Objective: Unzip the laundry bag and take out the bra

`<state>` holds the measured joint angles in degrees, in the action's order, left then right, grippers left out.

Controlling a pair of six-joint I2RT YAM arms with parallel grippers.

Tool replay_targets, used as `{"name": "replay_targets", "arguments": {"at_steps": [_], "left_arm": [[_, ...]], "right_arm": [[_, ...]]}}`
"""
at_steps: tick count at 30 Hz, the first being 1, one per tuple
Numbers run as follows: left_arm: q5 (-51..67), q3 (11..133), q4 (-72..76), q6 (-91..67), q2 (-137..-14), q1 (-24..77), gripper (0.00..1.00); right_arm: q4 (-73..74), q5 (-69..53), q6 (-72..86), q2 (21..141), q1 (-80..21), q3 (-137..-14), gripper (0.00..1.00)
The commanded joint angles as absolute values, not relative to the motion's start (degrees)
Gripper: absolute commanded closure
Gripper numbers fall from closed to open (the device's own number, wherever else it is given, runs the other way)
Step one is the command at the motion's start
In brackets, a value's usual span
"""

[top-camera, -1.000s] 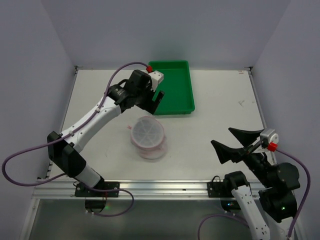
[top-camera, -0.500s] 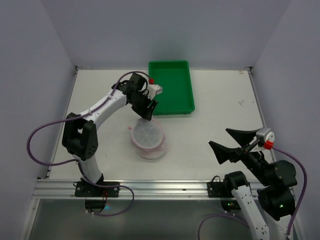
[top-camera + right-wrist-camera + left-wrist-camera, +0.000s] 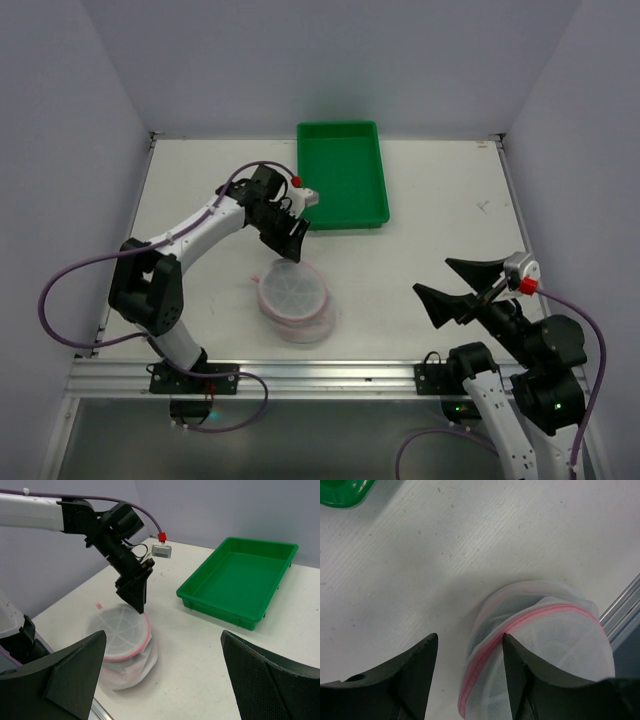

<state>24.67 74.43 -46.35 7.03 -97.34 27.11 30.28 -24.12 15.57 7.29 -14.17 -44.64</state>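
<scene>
The bag (image 3: 293, 297) is lying on the bench (image 3: 430, 200) with one round face turned up, in the near-left middle, nearer the arms than the tray (image 3: 342, 180) and clear of it. Its mesh is bulging out below the pink trim on the near side, and what is lying inside cannot be made out through it.

The left end effector (image 3: 290, 240) is pointing down at the far edge of the bag. In the left wrist view its end effector (image 3: 468, 645) is standing open to a moderate gap, with the bag (image 3: 545, 645) and its pink trim running up into that gap beside the right-hand finger (image 3: 517, 670) (whether that finger is touching the mesh I cannot tell). Nothing is clamped between the fingers. Seen from the right wrist, the same tool (image 3: 136, 592) is hanging just over the rim of the bag (image 3: 122, 640), and a small pink tab (image 3: 98, 605) is sticking out at the bag's far-left edge.

The right end effector (image 3: 433, 277) is hovering over the near right of the bench, well apart from the bag, spread wide and holding nothing (image 3: 164, 635). The tray (image 3: 240, 585) is sitting at the far side.
</scene>
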Motion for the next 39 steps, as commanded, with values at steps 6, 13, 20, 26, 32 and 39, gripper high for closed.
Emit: {"name": "replay_targets", "arguments": {"at_steps": [6, 13, 20, 26, 32, 39], "left_arm": [[22.1, 72.0, -43.0, -3.5, -86.2, 26.3, 0.19], [21.8, 69.3, -43.9, -1.2, -85.0, 25.9, 0.10], [23.2, 64.9, -42.0, -1.9, -87.5, 25.9, 0.25], [28.8, 60.0, -38.1, -5.3, -85.0, 25.8, 0.86], [26.6, 52.9, -28.6, -20.3, -77.6, 25.9, 1.00], [15.2, 39.0, -10.1, -51.1, -61.0, 27.1, 1.00]], "right_arm": [[28.4, -26.2, 16.0, 7.9, -14.0, -44.6, 0.01], [27.7, -27.6, 16.4, 8.3, -14.0, -44.6, 0.01], [27.9, -27.9, 16.7, 7.7, -14.0, -44.6, 0.01], [27.6, -29.3, 16.8, 8.3, -13.9, -44.3, 0.01], [26.5, -30.4, 17.1, 9.5, -14.0, -43.2, 0.01], [22.2, -31.9, 21.9, 14.9, -14.0, -39.8, 0.01]]}}
